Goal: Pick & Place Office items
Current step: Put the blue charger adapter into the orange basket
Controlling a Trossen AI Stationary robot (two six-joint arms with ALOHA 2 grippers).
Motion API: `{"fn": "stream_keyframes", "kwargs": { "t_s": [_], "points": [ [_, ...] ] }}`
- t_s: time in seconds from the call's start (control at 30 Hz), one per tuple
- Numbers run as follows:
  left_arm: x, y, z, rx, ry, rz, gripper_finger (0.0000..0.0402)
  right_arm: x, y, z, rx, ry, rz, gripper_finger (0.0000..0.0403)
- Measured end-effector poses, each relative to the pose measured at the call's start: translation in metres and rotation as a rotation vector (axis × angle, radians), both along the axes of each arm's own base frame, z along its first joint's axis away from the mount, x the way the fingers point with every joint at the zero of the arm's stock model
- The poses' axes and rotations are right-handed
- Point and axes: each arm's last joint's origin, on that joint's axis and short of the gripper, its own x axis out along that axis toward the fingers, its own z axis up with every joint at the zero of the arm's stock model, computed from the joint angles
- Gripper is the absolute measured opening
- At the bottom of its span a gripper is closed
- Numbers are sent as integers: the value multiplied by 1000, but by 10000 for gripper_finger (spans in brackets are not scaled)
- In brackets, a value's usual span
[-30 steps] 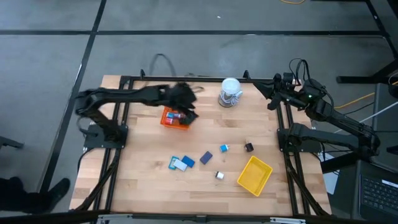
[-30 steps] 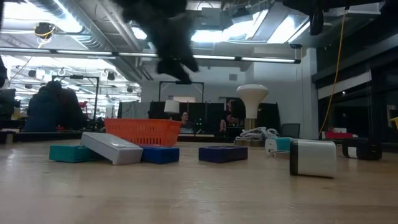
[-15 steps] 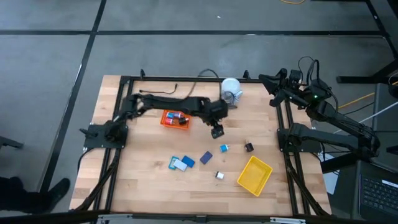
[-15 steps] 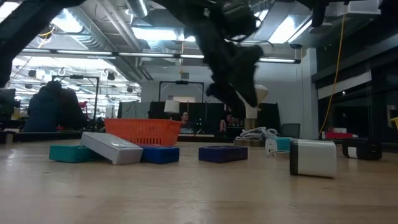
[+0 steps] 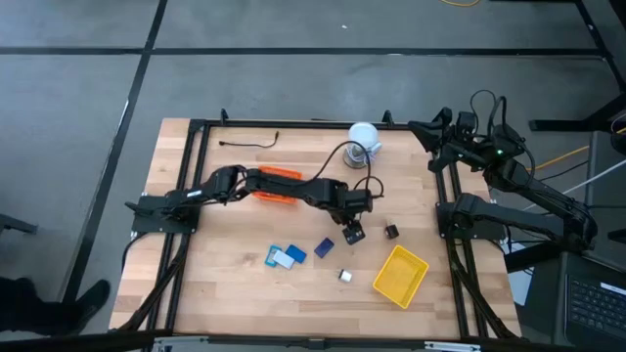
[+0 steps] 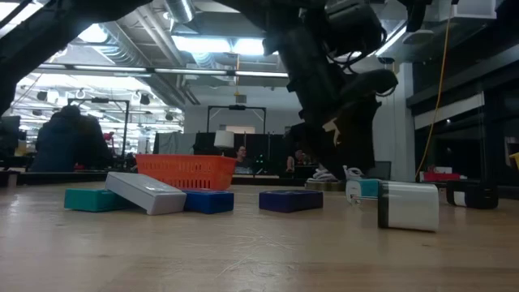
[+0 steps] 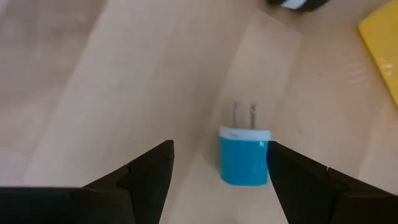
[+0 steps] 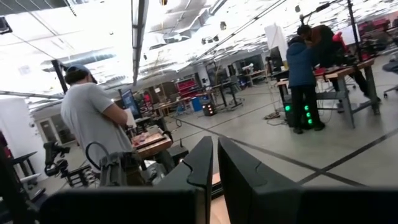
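My left gripper (image 5: pixel 351 232) reaches across the middle of the table and hangs open over a light blue plug adapter (image 7: pixel 244 157). The adapter lies flat on the wood with its two prongs pointing away, between the fingers and apart from them. More small items lie nearer: a teal, white and blue cluster (image 5: pixel 285 256), a navy block (image 5: pixel 324 247), a white cube (image 5: pixel 345 276) and a black piece (image 5: pixel 391 232). My right gripper (image 8: pixel 215 163) is shut and waits raised at the table's far right corner (image 5: pixel 437 147).
An orange mesh tray (image 5: pixel 281 185) sits left of centre, partly under my left arm. A yellow tray (image 5: pixel 401 275) lies near the right near corner, and a white-and-grey bulb-shaped thing stands at the far edge. People stand in the room beyond the table.
My left arm has swung from above the orange tray toward the table's right and near side, stretching out and coming down over the light blue adapter. The items on the table have stayed where they were.
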Motion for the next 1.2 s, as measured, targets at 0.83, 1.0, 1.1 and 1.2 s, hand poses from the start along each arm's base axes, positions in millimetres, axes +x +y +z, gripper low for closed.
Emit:
{"fn": "stream_keyframes", "kwargs": {
  "t_s": [0.83,1.0,1.1,1.2],
  "points": [
    [7,-20,-37,-36,44,-20,246,1,1,-4,2,40,42,31],
    [7,-12,-37,-24,50,-35,178,1,1,-4,5,43,38,31],
    [6,-3,-38,-71,53,-42,120,1,0,-4,7,42,25,31],
    [7,8,-37,-150,43,-39,121,1,0,-4,7,41,20,31]
  ]
}}
